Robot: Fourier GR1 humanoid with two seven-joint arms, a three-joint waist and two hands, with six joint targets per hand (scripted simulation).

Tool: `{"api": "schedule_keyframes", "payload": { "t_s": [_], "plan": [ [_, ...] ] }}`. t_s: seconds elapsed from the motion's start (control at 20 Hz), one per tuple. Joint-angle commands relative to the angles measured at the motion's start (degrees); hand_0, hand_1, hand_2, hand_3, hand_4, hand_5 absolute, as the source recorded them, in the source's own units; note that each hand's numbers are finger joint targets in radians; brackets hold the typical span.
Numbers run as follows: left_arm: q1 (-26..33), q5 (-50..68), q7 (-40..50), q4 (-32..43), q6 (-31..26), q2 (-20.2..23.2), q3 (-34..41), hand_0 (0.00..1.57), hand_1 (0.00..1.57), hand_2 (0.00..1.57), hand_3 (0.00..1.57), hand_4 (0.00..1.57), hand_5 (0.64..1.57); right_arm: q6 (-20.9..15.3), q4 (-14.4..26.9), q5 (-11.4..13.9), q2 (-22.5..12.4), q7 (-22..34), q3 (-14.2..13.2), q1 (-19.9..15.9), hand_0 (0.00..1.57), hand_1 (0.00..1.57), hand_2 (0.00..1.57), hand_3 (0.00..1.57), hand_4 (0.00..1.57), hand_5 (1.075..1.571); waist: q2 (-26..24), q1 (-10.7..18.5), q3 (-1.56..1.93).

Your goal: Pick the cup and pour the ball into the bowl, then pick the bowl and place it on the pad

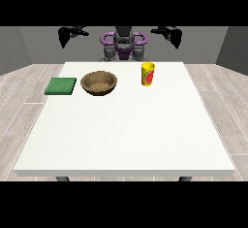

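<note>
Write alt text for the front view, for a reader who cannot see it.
A yellow cup with a red mark, a round brown bowl and a flat green square pad sit apart along the far part of a large white table. Behind it the humanoid robot holds both black hands raised at the view's left and right, touching nothing.

A: Ball? Nowhere visible; the cup [148, 73] shows only its yellow outer wall, inside hidden.

B: Hands?

A: Hand at the view's left [64, 35] and hand at the view's right [175, 36] are too small, fingers unreadable. Robot's [123, 45] lower body probably sits behind the table [126, 135] edge.
</note>
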Motion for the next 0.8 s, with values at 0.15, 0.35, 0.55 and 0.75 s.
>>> {"api": "schedule_keyframes", "payload": {
  "t_s": [0.15,0.35,0.55,0.75],
  "plan": [
    [-1.0,-4.2,-16.9,15.0,0.7,-2.3,0.4,0.00,0.00,0.00,0.00,0.00,1.523,2.0,1.8,-0.8,-0.9,-1.6,-1.3,-1.9,0.00,0.00,0.00,0.00,0.00,1.571,3.9,-2.0,-0.02],
    [-3.0,-7.7,-23.5,22.0,6.0,-6.7,-2.5,0.00,0.00,0.00,0.00,0.00,1.517,2.1,1.1,2.1,0.8,-5.0,1.7,-1.9,0.00,0.00,0.00,0.00,0.00,1.571,5.9,-3.9,-0.02],
    [-7.5,-7.0,-32.1,30.7,6.0,-5.3,0.5,0.00,0.00,0.00,0.00,0.00,1.530,5.3,5.6,-0.4,-2.0,-9.4,-2.4,-4.2,0.00,0.00,0.00,0.00,0.00,1.570,10.5,-4.3,-0.01],
    [-13.3,-7.1,-30.4,38.6,7.9,-4.3,1.3,0.00,0.00,0.00,0.00,0.00,1.517,5.2,9.3,0.9,-1.9,-9.0,-2.4,-4.1,0.00,0.00,0.00,0.00,0.00,1.570,7.9,-4.0,-0.01]
  ]
}}
